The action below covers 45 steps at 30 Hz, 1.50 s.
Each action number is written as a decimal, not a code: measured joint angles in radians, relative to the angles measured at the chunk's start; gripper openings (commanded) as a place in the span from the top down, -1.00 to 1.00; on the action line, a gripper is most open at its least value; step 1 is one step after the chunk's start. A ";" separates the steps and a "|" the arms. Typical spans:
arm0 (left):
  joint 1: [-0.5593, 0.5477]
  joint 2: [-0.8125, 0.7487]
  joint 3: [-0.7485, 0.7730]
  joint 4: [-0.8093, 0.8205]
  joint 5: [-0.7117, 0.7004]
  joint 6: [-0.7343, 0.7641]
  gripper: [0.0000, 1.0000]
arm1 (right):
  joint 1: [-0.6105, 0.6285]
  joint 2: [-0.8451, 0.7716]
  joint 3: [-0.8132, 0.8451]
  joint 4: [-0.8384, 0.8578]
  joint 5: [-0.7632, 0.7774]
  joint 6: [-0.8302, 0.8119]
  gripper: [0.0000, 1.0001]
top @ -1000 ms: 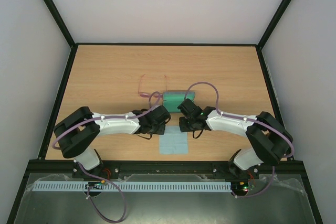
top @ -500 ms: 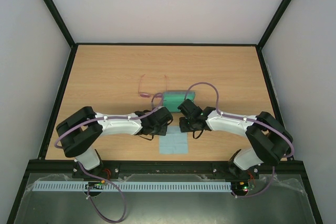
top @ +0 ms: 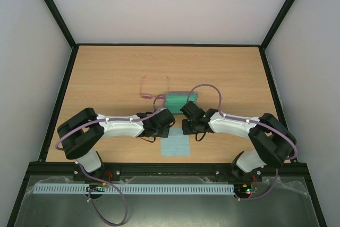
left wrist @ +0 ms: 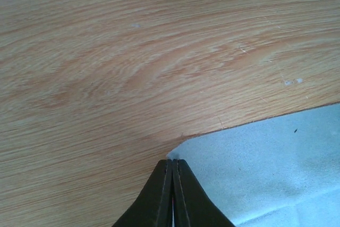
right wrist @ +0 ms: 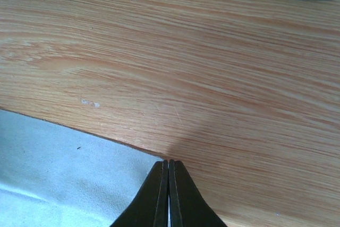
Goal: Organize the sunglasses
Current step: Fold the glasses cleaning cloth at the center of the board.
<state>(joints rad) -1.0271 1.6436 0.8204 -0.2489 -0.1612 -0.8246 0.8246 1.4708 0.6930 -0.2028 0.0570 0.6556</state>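
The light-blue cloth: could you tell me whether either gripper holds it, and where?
Apparently both: the left gripper is shut on the cloth's far-left corner, the right gripper on its far-right corner.

Surface: light wood-grain surface, evenly lit.
Walls: plain white panels stood on three sides.
Frame: thin black struts edged them.

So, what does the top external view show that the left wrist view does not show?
Only the top external view shows the sunglasses and the green lining of the case. Only the left wrist view shows the left end effector shut on a corner of the cloth. Both show the cloth, the case's grey edge and the wooden table.
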 measured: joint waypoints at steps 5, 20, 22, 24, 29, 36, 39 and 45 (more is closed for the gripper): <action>0.000 -0.001 0.000 -0.006 -0.006 0.001 0.96 | 0.000 0.000 0.000 0.000 -0.001 0.000 0.97; 0.033 -0.003 0.034 -0.017 -0.012 0.025 0.96 | 0.000 -0.001 0.023 0.000 0.000 0.000 0.97; 0.043 -0.003 0.037 -0.017 -0.011 0.033 0.96 | 0.000 -0.001 0.039 0.000 0.001 -0.001 0.97; 0.056 -0.003 0.044 -0.018 -0.011 0.040 0.95 | -0.001 -0.001 0.055 0.000 0.002 -0.002 0.97; 0.080 -0.004 0.054 -0.016 -0.011 0.059 0.95 | -0.013 0.001 0.096 -0.001 0.003 -0.005 0.97; 0.093 -0.004 0.093 -0.027 -0.010 0.081 0.96 | -0.025 0.002 0.133 -0.002 0.003 -0.024 0.97; 0.097 -0.004 0.119 -0.035 -0.017 0.086 0.95 | -0.026 0.002 0.134 -0.003 0.003 -0.029 0.97; 0.097 -0.003 0.135 -0.073 -0.045 0.089 0.96 | -0.027 0.002 0.134 -0.005 -0.002 -0.039 0.97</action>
<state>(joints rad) -0.9306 1.6409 0.9550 -0.3222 -0.2058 -0.7353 0.7979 1.4723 0.8268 -0.2073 0.0547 0.6163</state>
